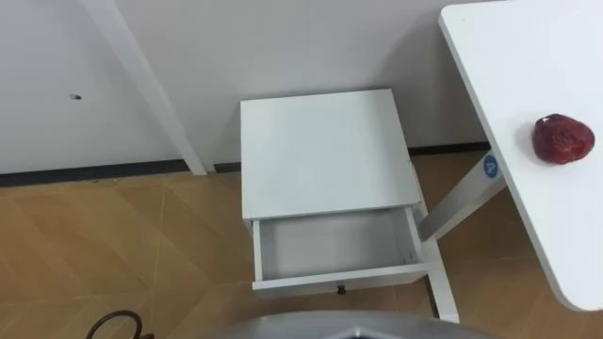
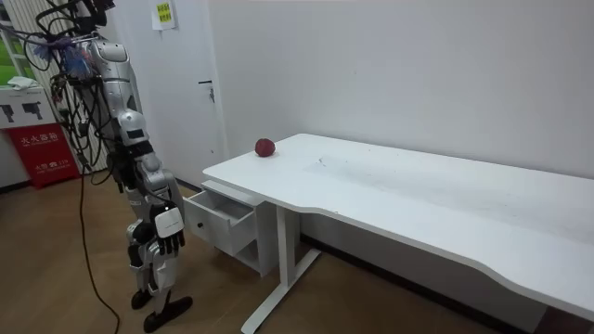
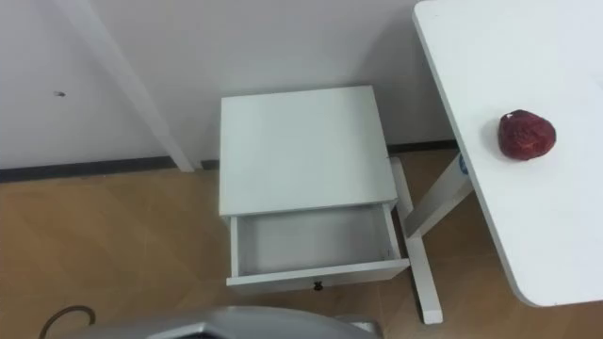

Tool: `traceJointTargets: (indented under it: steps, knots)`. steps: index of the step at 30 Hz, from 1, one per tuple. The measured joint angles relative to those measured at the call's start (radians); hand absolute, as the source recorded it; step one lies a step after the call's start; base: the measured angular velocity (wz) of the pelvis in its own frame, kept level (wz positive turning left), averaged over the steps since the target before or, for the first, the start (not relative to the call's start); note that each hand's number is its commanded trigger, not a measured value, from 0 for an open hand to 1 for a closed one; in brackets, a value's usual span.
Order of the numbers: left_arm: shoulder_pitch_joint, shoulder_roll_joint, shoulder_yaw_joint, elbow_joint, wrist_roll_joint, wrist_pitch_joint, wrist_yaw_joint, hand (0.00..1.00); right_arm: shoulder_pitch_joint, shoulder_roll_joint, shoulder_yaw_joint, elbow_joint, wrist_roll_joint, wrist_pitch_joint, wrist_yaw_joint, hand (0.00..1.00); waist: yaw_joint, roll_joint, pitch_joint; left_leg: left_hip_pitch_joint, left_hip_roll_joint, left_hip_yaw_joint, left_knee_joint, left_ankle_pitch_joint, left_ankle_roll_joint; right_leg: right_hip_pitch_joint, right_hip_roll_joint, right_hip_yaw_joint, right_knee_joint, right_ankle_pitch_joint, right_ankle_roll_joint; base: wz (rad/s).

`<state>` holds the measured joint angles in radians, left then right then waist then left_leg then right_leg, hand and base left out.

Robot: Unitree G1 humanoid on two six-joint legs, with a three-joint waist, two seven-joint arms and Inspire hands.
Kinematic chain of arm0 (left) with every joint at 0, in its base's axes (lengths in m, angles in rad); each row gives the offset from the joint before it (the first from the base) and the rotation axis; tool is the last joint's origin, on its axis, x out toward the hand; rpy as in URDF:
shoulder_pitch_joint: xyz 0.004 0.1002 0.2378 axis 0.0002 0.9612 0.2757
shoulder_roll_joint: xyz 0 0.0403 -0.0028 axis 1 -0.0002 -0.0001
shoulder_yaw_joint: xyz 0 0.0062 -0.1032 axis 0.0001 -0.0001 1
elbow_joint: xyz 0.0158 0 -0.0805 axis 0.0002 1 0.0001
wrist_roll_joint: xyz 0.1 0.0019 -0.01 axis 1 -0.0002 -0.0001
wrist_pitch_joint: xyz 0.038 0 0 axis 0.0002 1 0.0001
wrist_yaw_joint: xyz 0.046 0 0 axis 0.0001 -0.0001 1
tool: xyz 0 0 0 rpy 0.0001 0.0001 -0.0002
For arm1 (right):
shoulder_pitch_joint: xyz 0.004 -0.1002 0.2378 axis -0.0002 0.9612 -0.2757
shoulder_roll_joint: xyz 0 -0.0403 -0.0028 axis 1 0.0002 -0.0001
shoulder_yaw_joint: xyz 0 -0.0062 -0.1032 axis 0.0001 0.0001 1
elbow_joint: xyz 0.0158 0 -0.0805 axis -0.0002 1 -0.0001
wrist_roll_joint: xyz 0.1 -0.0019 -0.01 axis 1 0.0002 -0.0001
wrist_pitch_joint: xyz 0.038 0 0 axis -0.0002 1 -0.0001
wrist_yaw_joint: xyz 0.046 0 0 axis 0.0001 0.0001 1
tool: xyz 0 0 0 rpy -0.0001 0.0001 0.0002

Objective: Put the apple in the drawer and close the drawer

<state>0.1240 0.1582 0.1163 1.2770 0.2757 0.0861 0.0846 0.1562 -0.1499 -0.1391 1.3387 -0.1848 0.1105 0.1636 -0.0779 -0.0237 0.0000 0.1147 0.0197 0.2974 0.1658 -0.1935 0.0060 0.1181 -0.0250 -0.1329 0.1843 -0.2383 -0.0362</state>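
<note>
The dark red apple (image 1: 562,138) lies on the white table (image 1: 528,56) to my right, near its end by the wall (image 2: 265,147). Straight ahead a small white cabinet (image 1: 325,151) stands against the wall. Its drawer (image 1: 334,247) is pulled out toward me and holds nothing. In the room view I stand upright in front of the drawer (image 2: 218,215). My right hand (image 2: 169,232) hangs at my side with relaxed fingers, holding nothing. My left hand (image 2: 139,246) hangs behind it, partly hidden by my body.
The table's white leg and foot (image 1: 452,212) stand right beside the cabinet. A white door frame (image 1: 151,89) rises at the left of the wall. Wooden floor (image 1: 113,245) lies left of the cabinet. A red stand (image 2: 42,153) is far behind me.
</note>
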Motion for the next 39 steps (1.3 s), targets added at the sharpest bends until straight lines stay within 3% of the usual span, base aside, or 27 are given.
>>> traceJointTargets:
  steps: [11,18,21,26,31,34,39]
  knots:
    - [0.002,0.000,0.013,-0.002,0.001,-0.005,0.000,0.00,-0.007,0.000,-0.013,-0.005,0.057,-0.001,-0.007,0.00,0.000,-0.002,0.0006,0.001,0.000,0.001,0.001,0.000,0.000,0.000,0.000,0.000,0.001,0.000,0.000,0.00]
    - [0.010,-0.001,0.053,0.011,-0.011,-0.010,0.042,0.00,0.030,0.000,-0.064,0.006,0.267,0.000,-0.059,0.00,-0.001,-0.001,0.0049,0.013,0.001,0.003,-0.001,0.000,0.000,0.003,0.002,0.019,0.007,0.000,0.000,-0.07]
    - [0.025,-0.002,0.149,0.012,-0.011,-0.026,0.049,0.00,0.069,0.008,-0.154,0.017,0.421,-0.001,-0.077,0.00,-0.009,-0.004,0.0058,0.020,0.002,0.003,-0.001,-0.002,-0.003,0.008,0.003,0.026,0.007,0.000,0.000,-0.09]
    - [0.055,0.000,0.188,0.018,-0.032,-0.042,0.082,0.00,0.091,0.011,-0.357,0.016,0.843,-0.032,-0.131,0.00,-0.039,-0.008,0.0069,0.025,0.005,0.020,-0.001,-0.011,-0.008,0.002,0.012,0.050,0.008,0.000,0.000,-0.14]
    - [0.065,0.017,0.274,0.039,-0.050,-0.061,0.103,0.00,0.066,0.008,-0.544,-0.012,1.227,-0.073,-0.182,0.00,-0.060,-0.027,0.0043,0.033,0.012,0.032,-0.002,-0.019,-0.011,-0.003,0.016,0.056,0.021,-0.002,-0.002,-0.10]
    - [0.067,0.020,0.297,0.034,-0.049,-0.068,0.105,0.00,0.049,0.001,-0.610,-0.035,1.367,-0.108,-0.233,0.00,-0.061,-0.032,0.0014,0.030,0.007,0.032,0.001,-0.019,-0.010,-0.006,0.016,0.065,0.022,-0.002,-0.002,-0.02]
    - [0.066,0.037,0.304,0.024,-0.049,-0.070,0.105,0.00,0.044,-0.010,-0.633,-0.107,1.447,-0.141,-0.317,0.00,-0.066,-0.033,0.0006,0.028,0.006,0.032,0.005,-0.019,-0.010,-0.006,0.016,0.066,0.023,-0.002,-0.002,0.00]
